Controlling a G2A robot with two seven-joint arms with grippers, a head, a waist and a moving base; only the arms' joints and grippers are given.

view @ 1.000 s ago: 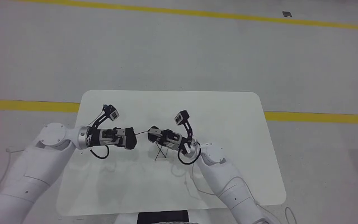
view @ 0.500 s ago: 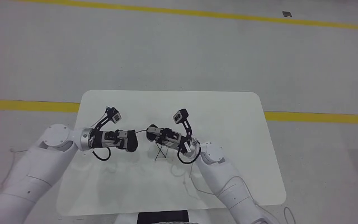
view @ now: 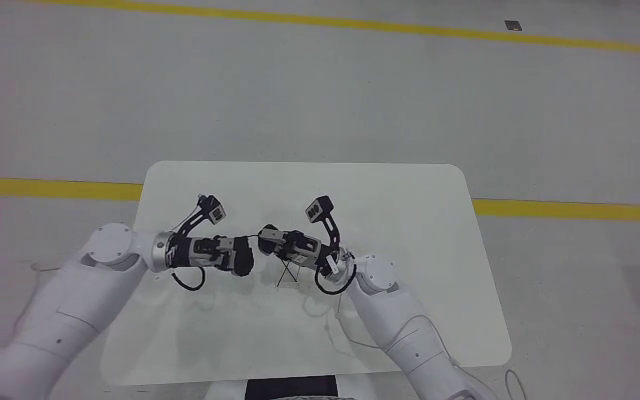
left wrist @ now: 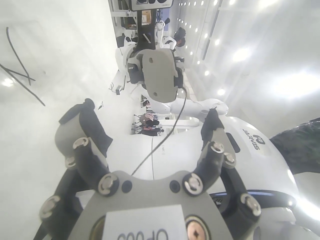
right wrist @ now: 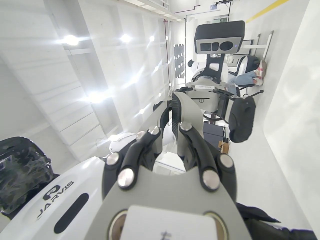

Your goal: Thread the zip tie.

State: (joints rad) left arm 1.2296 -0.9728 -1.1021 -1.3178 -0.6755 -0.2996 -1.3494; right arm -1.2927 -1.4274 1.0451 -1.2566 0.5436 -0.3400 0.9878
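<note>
I see a white table [view: 420,200] on grey floor [view: 300,100]. A yellow stripe [view: 300,19] crosses far off, a small dark square [view: 513,25] near it.

The left gripper [view: 246,257] moves in toward the right gripper [view: 265,239], and the gap between them narrows until the two sit just beside each other. The right gripper edges slightly toward the left one. The stretch of zip tie [left wrist: 172,128] between them in the top view shortens.
</note>
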